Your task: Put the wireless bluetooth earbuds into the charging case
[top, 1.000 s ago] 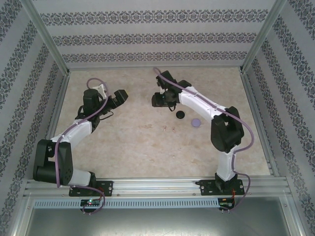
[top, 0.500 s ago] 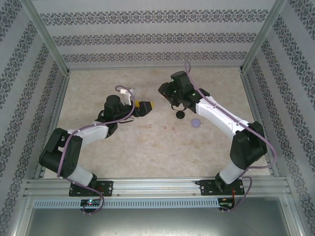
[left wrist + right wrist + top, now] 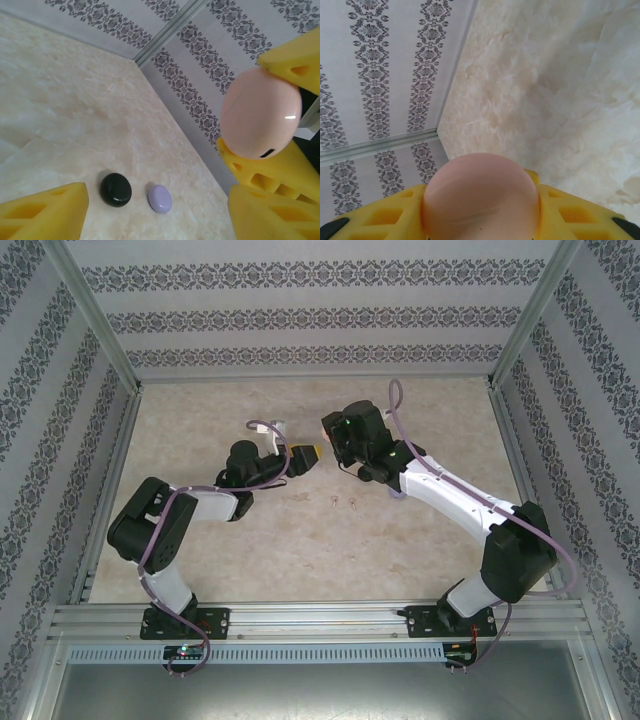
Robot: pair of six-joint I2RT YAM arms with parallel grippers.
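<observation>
My right gripper [image 3: 480,200] is shut on a closed pale pink charging case [image 3: 480,197], held off the table with a yellow finger on each side. In the left wrist view that same pink case [image 3: 261,114] hangs at the upper right, between the right gripper's yellow fingers [image 3: 295,60]. My left gripper [image 3: 157,202] is open with nothing between its fingers, and it sits just left of the right gripper [image 3: 328,445] in the top view. Two tiny pink earbuds [image 3: 344,503] lie on the table below both grippers.
A black case [image 3: 116,189] and a lilac case [image 3: 160,198] lie side by side on the marble tabletop [image 3: 75,100], beneath the left gripper's line of sight. Patterned walls [image 3: 320,315] and a metal frame enclose the table.
The left arm has swung toward the table's middle, so the left gripper now nearly meets the right gripper and its pink case. The left fingers have narrowed somewhat.
</observation>
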